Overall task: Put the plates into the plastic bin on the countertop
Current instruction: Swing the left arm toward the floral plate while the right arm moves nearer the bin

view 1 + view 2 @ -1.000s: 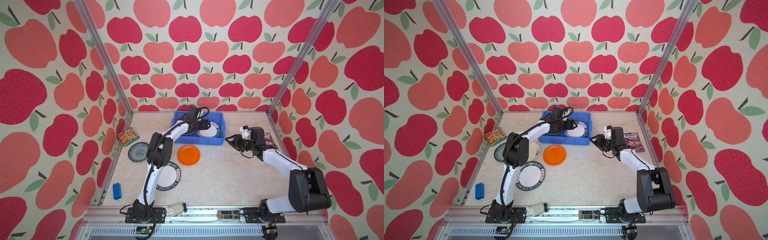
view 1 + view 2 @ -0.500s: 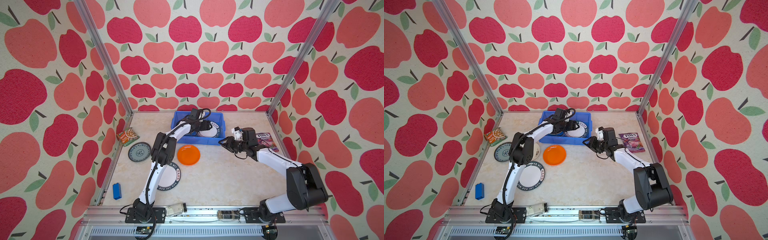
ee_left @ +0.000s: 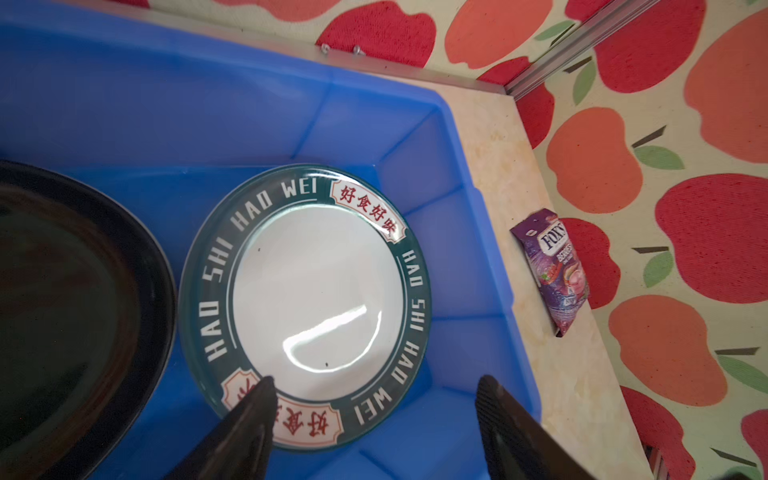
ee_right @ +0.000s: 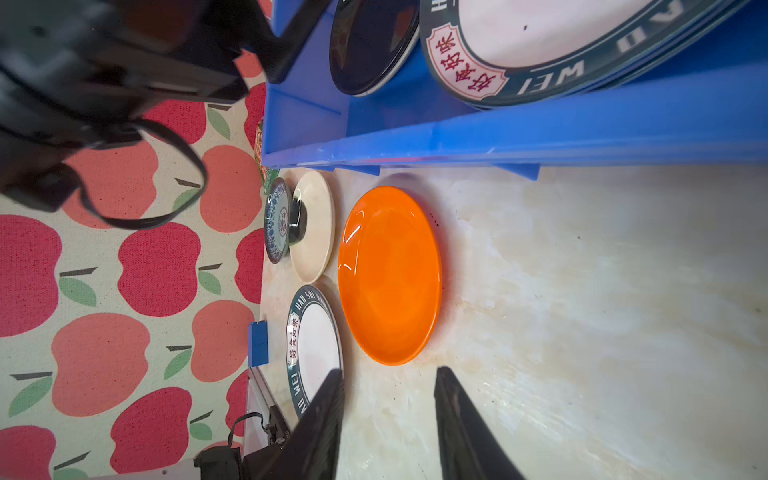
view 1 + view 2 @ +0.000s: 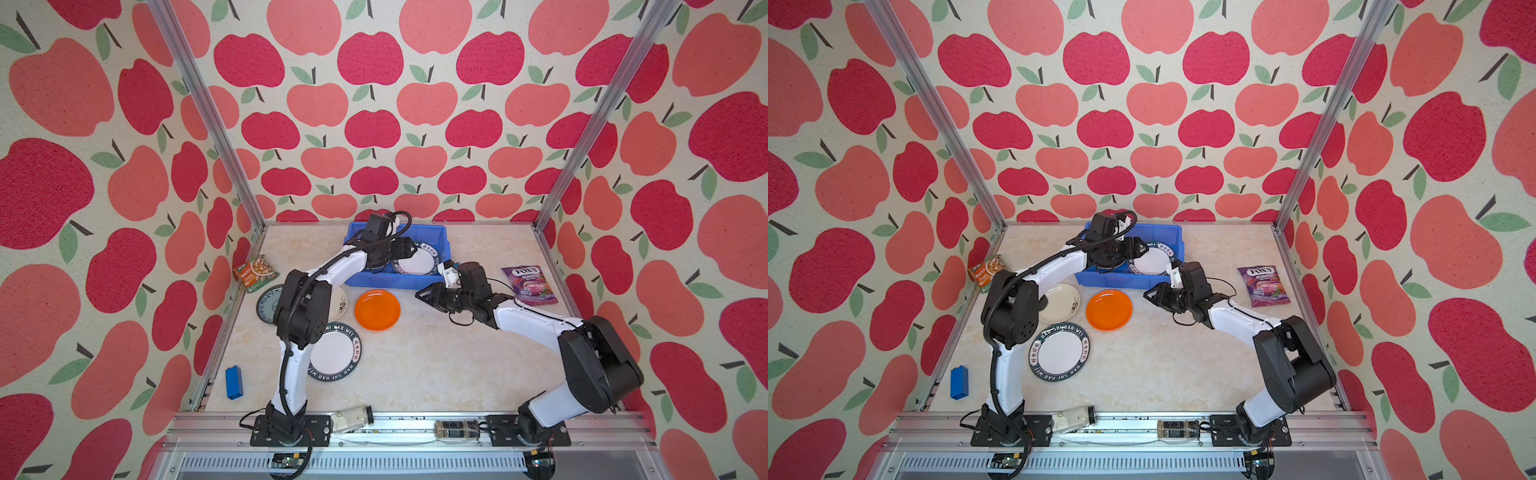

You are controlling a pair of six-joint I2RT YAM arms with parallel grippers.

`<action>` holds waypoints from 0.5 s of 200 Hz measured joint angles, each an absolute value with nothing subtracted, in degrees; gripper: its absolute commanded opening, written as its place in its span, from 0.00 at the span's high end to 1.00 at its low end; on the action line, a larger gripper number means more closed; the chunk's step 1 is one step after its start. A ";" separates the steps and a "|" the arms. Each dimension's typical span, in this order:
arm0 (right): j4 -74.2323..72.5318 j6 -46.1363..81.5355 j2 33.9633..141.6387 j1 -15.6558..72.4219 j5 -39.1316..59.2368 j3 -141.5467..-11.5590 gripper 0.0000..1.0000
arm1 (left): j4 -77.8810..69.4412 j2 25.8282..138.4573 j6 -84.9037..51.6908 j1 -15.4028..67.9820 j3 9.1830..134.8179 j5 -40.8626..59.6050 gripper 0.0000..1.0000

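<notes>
The blue plastic bin (image 5: 441, 239) stands at the back of the beige countertop (image 5: 436, 365). Inside it lie a white plate with a green lettered rim (image 3: 316, 286) and a black plate (image 3: 62, 311). My left gripper (image 3: 376, 382) hovers open over the green-rimmed plate's near edge, holding nothing. In front of the bin lie an orange plate (image 5: 377, 309), another green-rimmed plate (image 5: 336, 353), a cream plate (image 5: 340, 300) and a blue-patterned plate (image 5: 266, 301). My right gripper (image 4: 389, 371) is open and empty, low over the countertop just right of the orange plate (image 4: 388, 274).
A snack packet (image 5: 254, 272) lies by the left wall and a purple candy packet (image 5: 528, 284) by the right wall. A blue block (image 5: 234, 382) sits at the front left. Two glass jars (image 5: 352, 417) (image 5: 457, 429) lie on the front rail.
My right gripper has moved left from near the purple packet towards the orange plate, its jaws narrowing a little. The left gripper has stayed inside the bin.
</notes>
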State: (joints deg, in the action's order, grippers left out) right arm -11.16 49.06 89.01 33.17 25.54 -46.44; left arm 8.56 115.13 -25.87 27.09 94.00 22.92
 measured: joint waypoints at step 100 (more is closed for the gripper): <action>-21.37 54.43 95.31 39.42 22.13 -44.03 0.59 | 8.49 68.71 -30.74 17.19 54.41 15.79 0.20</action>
State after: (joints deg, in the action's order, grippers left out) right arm -21.37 54.43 95.31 39.42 22.13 -44.03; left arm 8.49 68.71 -30.74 17.19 54.41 15.79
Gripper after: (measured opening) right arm 0.415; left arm 0.802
